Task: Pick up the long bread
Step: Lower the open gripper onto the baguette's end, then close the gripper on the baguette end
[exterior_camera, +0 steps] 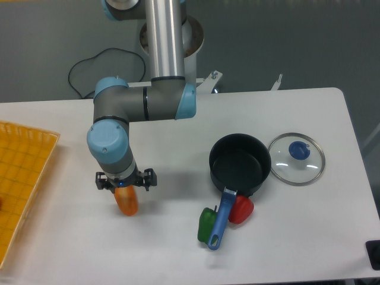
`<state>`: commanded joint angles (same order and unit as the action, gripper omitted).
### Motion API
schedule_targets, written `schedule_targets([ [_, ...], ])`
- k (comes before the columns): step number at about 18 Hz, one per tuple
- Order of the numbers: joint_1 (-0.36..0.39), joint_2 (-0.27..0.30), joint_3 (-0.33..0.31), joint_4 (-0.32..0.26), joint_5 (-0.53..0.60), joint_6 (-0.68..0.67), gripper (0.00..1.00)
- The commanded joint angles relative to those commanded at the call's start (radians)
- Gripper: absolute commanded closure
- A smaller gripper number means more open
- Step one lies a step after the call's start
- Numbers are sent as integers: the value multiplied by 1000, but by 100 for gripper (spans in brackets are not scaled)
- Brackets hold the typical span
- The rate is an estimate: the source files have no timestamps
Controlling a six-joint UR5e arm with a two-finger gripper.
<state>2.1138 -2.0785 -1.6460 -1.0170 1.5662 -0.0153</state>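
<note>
The long bread [126, 203] shows only as a rounded orange end sticking out from under my gripper [126, 189], left of the table's middle. The rest of it is hidden by the wrist. The gripper points straight down and the bread comes out from directly between its fingers, but the gripper is open, not shut on the bread. The fingers themselves show on both sides below the wrist.
A black pot [240, 162] with a blue handle [221, 221] stands to the right. A green pepper [206, 224] and a red pepper [241, 209] lie by the handle. A glass lid [297, 158] lies at the far right. An orange tray [24, 178] sits at the left edge.
</note>
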Motion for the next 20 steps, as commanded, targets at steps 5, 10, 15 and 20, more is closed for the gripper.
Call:
schedule_targets([
  [5, -8, -14, 2, 11, 0, -3, 0],
  [10, -15, -18, 2, 11, 0, -15, 0],
  [15, -26, -34, 5, 11, 2, -20, 0],
  [20, -28, -40, 5, 11, 2, -18, 2],
])
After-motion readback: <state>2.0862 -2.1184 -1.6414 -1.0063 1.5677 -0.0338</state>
